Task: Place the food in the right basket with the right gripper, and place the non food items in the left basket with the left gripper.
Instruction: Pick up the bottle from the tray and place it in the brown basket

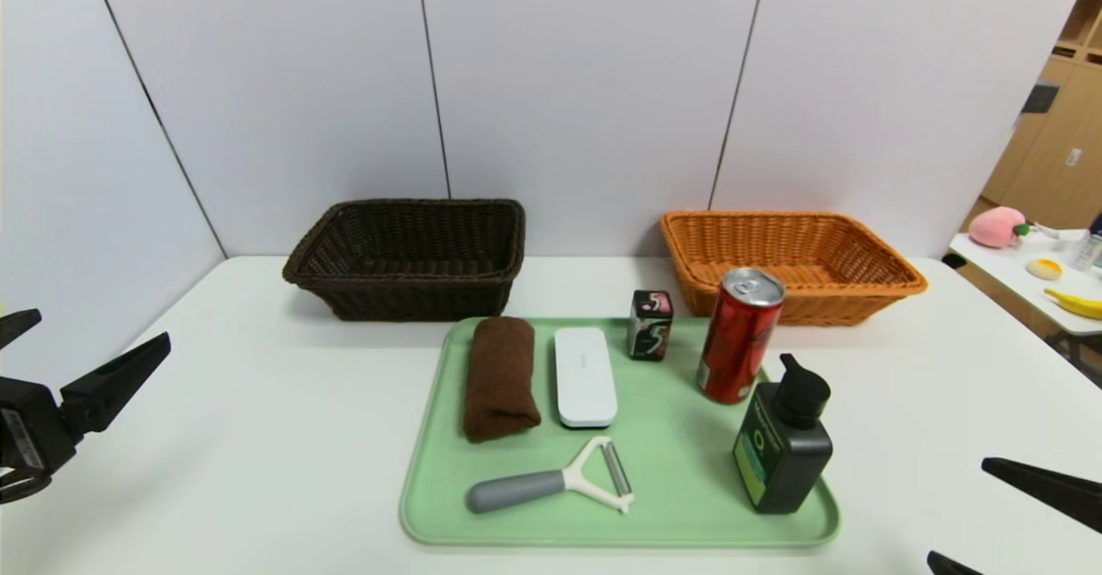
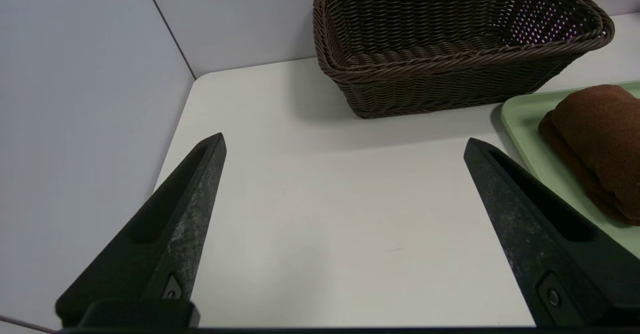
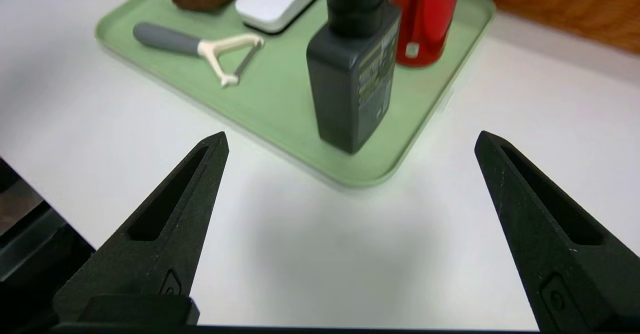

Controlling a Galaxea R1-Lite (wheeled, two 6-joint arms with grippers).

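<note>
Head view: red drink can [image 1: 739,336] upright, silver top, on tray [image 1: 689,506].

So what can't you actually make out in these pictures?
- Tall red drink can: its label print is too small to read in the head view; the black pump bottle partly covers it in the right wrist view.
- Orange woven basket: the can hides part of its front wall.
- Right hand: cut off by the head view's edge.
</note>
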